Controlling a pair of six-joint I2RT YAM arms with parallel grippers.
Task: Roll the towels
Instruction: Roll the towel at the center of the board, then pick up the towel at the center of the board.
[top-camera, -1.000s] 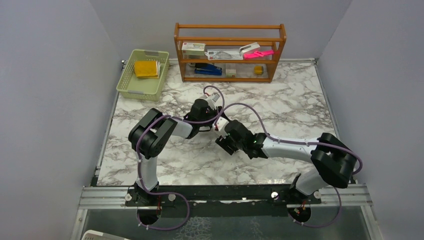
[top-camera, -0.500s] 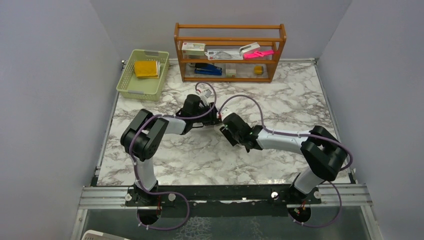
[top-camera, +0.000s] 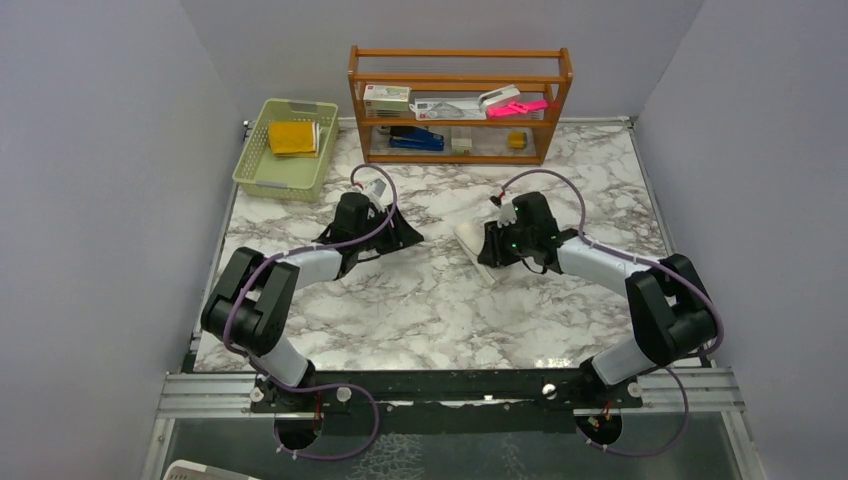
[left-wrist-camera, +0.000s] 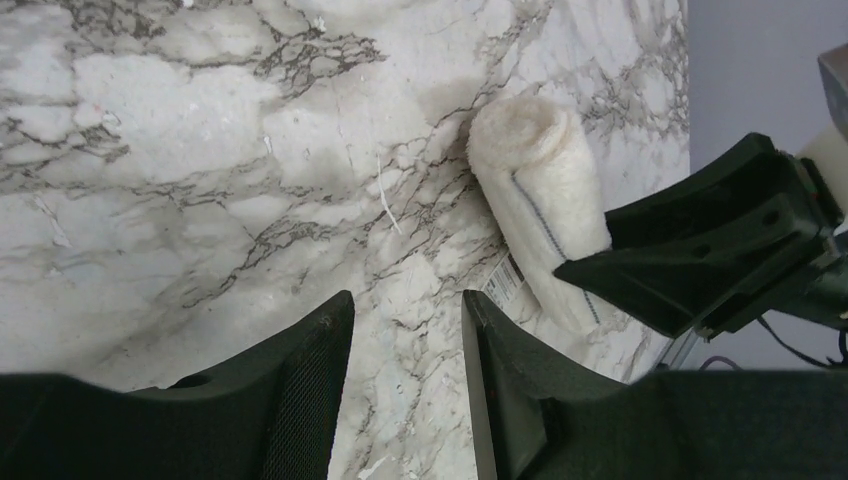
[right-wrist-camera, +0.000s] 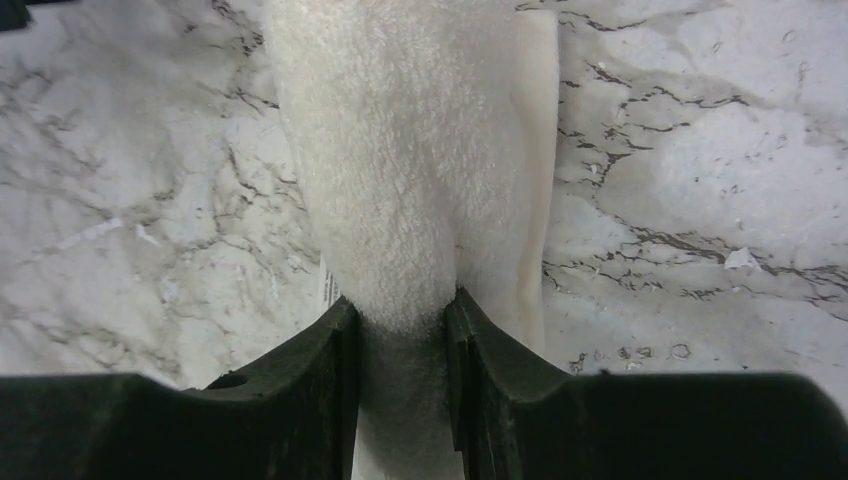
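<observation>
The cream-white towel (top-camera: 470, 240) is rolled into a tube on the marble table, just right of centre. It also shows in the left wrist view (left-wrist-camera: 545, 195) and the right wrist view (right-wrist-camera: 400, 150). My right gripper (top-camera: 490, 248) (right-wrist-camera: 400, 320) is shut on one end of the roll. My left gripper (top-camera: 406, 238) (left-wrist-camera: 405, 320) is open and empty, low over bare marble to the left of the roll and apart from it. The mustard-yellow towel (top-camera: 292, 137) lies in the green basket (top-camera: 262, 172) at the back left.
A wooden shelf (top-camera: 460, 100) with small office items stands at the back edge. Grey walls close in the left, right and back sides. A small white label (left-wrist-camera: 507, 283) sticks out beside the roll.
The two grippers were close together at the table's centre. The left one has drawn back to the left, and the right one has moved right and back and closed on the cream roll.
</observation>
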